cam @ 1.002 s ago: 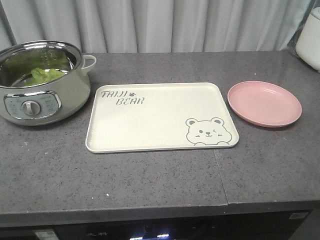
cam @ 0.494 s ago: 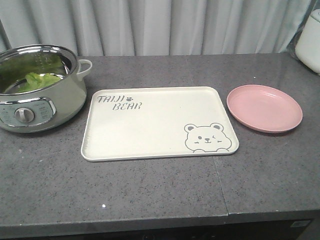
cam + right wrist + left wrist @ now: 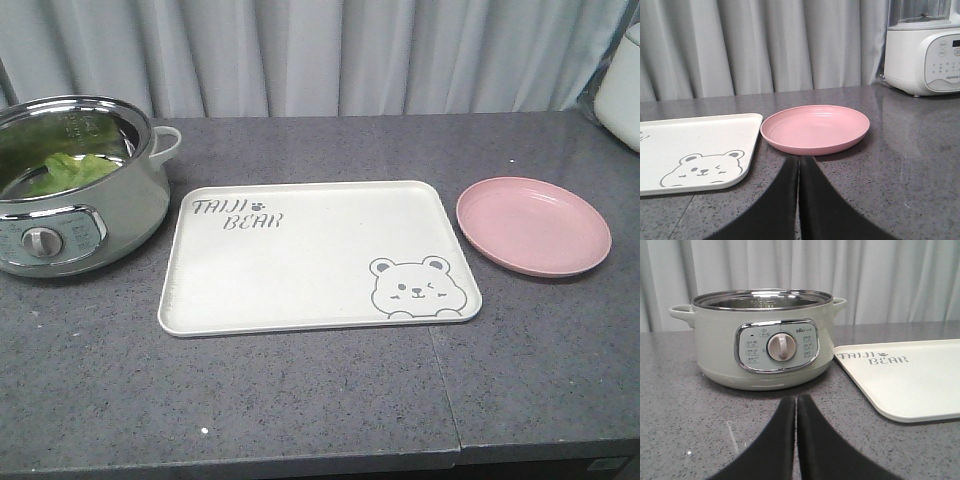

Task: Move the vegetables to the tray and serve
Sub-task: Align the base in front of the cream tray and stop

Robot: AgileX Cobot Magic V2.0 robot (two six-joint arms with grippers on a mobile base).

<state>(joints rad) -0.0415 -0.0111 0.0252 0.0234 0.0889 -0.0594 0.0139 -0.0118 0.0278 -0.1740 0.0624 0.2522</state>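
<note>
Ruffled green lettuce leaves [image 3: 68, 170] lie in the pale-green electric pot [image 3: 75, 225]; the cream rectangular tray [image 3: 300, 290] is bare. Left fingers [image 3: 775, 450] and right fingers [image 3: 777, 210] pressed together, transfer not begun.

Left jaws together before pale-green electric pot [image 3: 717, 352], tray [image 3: 910, 382] at right.

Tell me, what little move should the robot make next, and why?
Probably raise the left tool, shut and low in front of the pot, up over its rim and open it. The lettuce lies inside the pot, and the tray holds nothing yet.
</note>
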